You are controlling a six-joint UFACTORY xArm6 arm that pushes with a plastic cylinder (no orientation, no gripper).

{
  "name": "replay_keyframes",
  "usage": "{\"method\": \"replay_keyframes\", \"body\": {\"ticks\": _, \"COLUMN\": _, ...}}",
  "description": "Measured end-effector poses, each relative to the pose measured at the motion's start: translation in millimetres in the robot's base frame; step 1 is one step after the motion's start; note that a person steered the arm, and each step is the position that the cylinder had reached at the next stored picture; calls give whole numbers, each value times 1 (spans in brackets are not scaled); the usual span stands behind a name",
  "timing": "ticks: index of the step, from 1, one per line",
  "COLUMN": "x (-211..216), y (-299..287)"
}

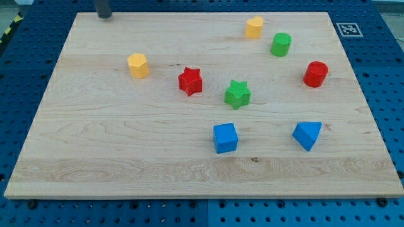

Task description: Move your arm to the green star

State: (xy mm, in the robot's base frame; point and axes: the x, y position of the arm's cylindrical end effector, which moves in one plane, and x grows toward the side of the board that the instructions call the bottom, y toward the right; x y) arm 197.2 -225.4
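The green star [237, 94] lies a little right of the board's middle. My tip [103, 16] is at the board's top left edge, far up and to the left of the green star. A red star [190, 81] lies just left of the green star, between it and my tip. A yellow hexagonal block [137, 65] is the block nearest my tip.
The wooden board [95, 145] rests on a blue pegboard table. A yellow block [254, 27], a green cylinder [281, 44] and a red cylinder [315, 74] lie at the upper right. A blue cube [225, 138] and a blue triangular block [307, 134] lie below the green star.
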Motion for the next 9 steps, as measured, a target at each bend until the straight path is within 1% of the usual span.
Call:
{"method": "replay_keyframes", "body": {"ticks": 3, "x": 0, "y": 32}}
{"method": "replay_keyframes", "body": {"ticks": 5, "x": 0, "y": 33}}
{"method": "replay_keyframes", "body": {"ticks": 6, "x": 7, "y": 34}}
{"method": "replay_keyframes", "body": {"ticks": 7, "x": 19, "y": 77}}
{"method": "replay_keyframes", "body": {"ticks": 8, "x": 32, "y": 149}}
{"method": "replay_keyframes", "body": {"ticks": 9, "x": 73, "y": 195}}
